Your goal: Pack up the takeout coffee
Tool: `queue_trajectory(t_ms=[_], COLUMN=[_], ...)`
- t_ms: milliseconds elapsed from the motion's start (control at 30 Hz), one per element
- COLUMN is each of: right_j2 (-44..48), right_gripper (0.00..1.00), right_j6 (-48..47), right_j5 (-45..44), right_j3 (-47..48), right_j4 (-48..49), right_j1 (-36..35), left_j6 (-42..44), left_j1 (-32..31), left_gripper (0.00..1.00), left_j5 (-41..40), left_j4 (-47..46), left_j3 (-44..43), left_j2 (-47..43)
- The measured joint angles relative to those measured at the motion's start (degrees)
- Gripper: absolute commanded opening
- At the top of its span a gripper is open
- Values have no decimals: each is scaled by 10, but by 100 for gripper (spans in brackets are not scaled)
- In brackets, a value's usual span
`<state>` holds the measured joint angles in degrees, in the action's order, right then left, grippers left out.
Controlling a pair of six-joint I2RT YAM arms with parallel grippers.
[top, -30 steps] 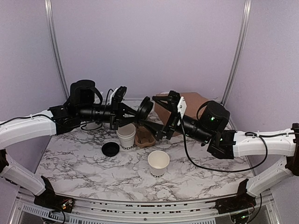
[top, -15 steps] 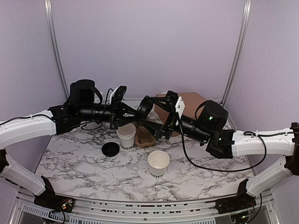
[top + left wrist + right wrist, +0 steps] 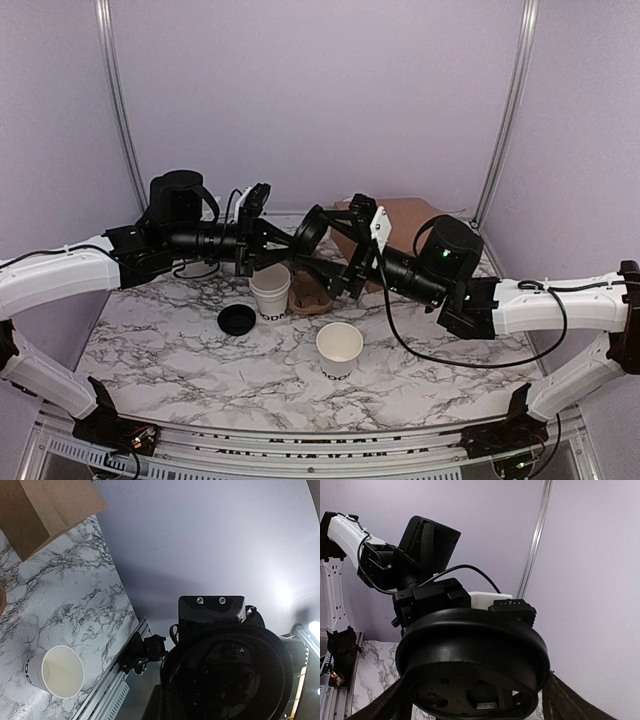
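The left fingers (image 3: 287, 240) are pinched shut on a black lid (image 3: 310, 232) and hold it up in mid-air, apparently to pass it across. The right fingers (image 3: 565, 700) stand wide on either side of it, not gripping. Both arms reach level toward each other, and the lidless takeout cup (image 3: 270, 292) sits on the tabletop (image 3: 170, 350) below the left fingers.

- Left wrist cam: black lid (image 3: 225, 680) fills the lower right and runs off the bottom edge, hiding the left gripper (image 3: 298, 238) fingers.
- Right wrist cam: right gripper (image 3: 318, 240) fingers (image 3: 566, 703) are cut off at the bottom corners.
- Top cam: that gripper part-hides the brown carrier (image 3: 312, 297); the right arm part-hides the paper bag (image 3: 408, 220).
- Near cup (image 3: 339, 350) print is too small to read.
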<state>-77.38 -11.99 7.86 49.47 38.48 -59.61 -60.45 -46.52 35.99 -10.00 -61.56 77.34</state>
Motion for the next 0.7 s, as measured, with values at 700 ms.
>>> queue_trajectory(t_ms=[700], right_j2=[2], right_gripper=[78], right_j6=[26], right_j5=[-32], right_j3=[0], right_j4=[-17], right_j1=[-3], left_j6=[16], left_j1=[-1], left_gripper=[28], left_j5=[-13], left_j4=[15], left_j3=[-9], left_j2=[5])
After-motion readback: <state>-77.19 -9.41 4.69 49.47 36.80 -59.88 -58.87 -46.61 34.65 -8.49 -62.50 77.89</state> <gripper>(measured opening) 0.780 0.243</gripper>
